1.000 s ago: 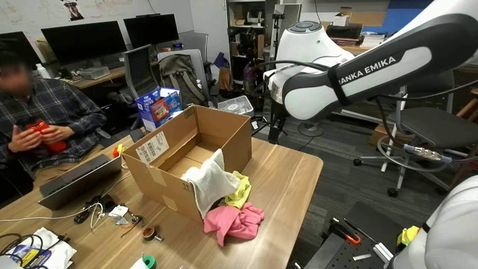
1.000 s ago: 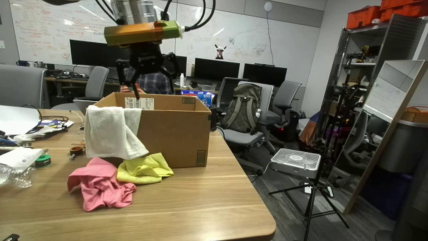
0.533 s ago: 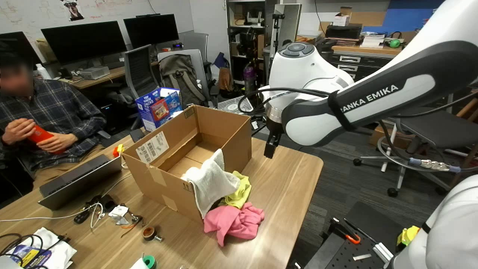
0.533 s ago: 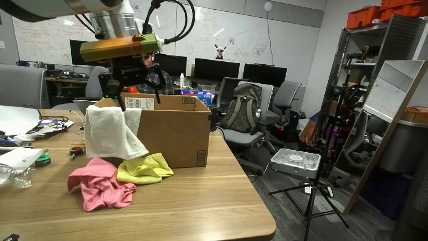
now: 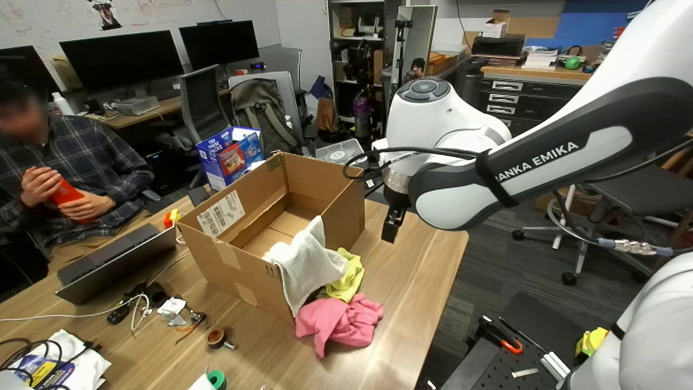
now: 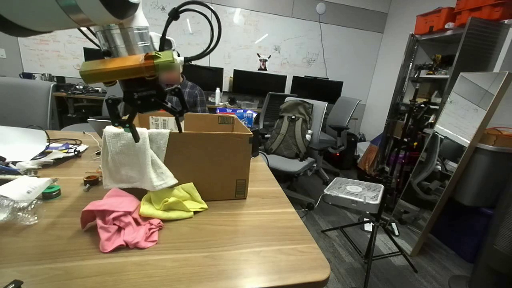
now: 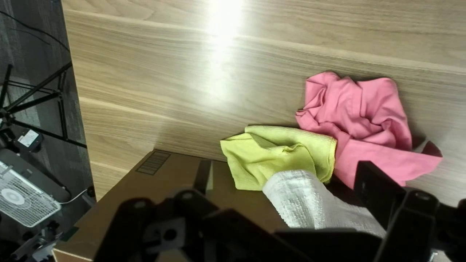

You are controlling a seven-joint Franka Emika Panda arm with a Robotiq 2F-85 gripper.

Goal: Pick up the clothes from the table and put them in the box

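A white cloth (image 5: 308, 265) hangs over the wall of the open cardboard box (image 5: 238, 273); it also shows in the wrist view (image 7: 302, 196). A yellow cloth (image 6: 174, 202) lies crumpled on the table against the box, partly below the white cloth. A pink cloth (image 6: 120, 222) lies on the table beside it, touching the yellow one; both show in the wrist view, yellow (image 7: 269, 156) and pink (image 7: 356, 109). My gripper (image 6: 158, 134) is open and empty, pointing down above the cloths, its fingers wide apart in the wrist view (image 7: 285, 174). The visible box floor is bare.
The wooden table (image 5: 411, 271) also holds a laptop (image 5: 116, 260), tape rolls (image 5: 215, 338), cables and papers (image 5: 59, 357). A seated person holding a red bottle (image 5: 67, 197) is beyond the box. A blue carton (image 5: 230, 157) stands behind the box.
My gripper has come down and, in an exterior view, moved left toward the cloths, staying open. The person's hands shifted on the red bottle. The box and cloths have not moved.
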